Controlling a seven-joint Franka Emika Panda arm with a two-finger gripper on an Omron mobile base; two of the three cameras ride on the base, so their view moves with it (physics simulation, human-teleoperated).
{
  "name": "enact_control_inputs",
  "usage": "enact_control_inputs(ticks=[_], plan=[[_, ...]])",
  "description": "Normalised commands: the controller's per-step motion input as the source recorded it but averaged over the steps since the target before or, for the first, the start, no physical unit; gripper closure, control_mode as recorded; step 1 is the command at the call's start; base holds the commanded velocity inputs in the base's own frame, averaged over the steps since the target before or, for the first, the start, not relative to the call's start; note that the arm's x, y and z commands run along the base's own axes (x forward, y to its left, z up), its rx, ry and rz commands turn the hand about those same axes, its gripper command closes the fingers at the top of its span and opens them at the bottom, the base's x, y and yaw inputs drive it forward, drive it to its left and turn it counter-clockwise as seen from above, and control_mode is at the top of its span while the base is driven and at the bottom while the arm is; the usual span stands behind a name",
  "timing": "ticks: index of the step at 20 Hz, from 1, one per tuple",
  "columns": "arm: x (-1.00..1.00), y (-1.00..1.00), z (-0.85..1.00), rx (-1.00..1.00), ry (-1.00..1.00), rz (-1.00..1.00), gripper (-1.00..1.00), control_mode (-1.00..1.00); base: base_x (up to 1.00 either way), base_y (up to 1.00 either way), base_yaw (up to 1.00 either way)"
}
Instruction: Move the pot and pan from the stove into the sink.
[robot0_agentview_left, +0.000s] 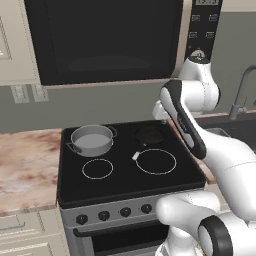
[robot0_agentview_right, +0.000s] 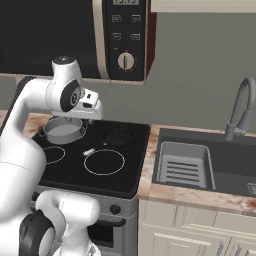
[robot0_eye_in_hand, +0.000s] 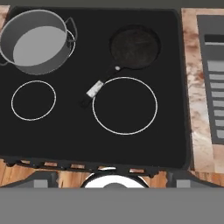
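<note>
While the gripper (robot0_agentview_right: 94, 111) hangs high over the back of the stove (robot0_agentview_left: 125, 177), carrying nothing, I cannot tell whether its fingers are spread or pressed together. Below it, the pan (robot0_eye_in_hand: 134, 47) sits on the rear right burner, its handle angled toward the front burner ring. The pot (robot0_eye_in_hand: 36, 42) stands on the rear left burner, well apart from the pan. To the right, past a strip of counter, the sink (robot0_agentview_right: 232, 165) holds a slotted rack (robot0_agentview_right: 182, 164) but neither vessel. Nothing is done yet; both moves remain.

White arm bent high, elbow raised; wrist pointing steeply downward.
</note>
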Motion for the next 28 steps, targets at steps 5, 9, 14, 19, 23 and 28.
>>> enact_control_inputs(ticks=[5, 9, 14, 19, 23, 28], plan=[[0.28, 0.10, -0.24, -0.01, 0.00, -0.15, -1.00, -1.00, 0.00, 0.00, 0.00], [0.37, 0.11, -0.27, -0.01, 0.00, -0.19, -1.00, -1.00, 0.00, 0.00, 0.00], [0.27, 0.11, -0.24, 0.00, 0.00, -0.16, -1.00, -1.00, 0.00, 0.00, 0.00], [0.27, 0.18, -0.24, -0.02, -0.01, -0.07, -1.00, -1.00, 0.00, 0.00, 0.00], [0.23, 0.14, -0.29, 0.00, 0.00, -0.04, -1.00, -1.00, 0.00, 0.00, 0.00], [0.20, 0.05, -0.34, 0.00, 0.00, -0.02, -1.00, -1.00, 0.00, 0.00, 0.00]])
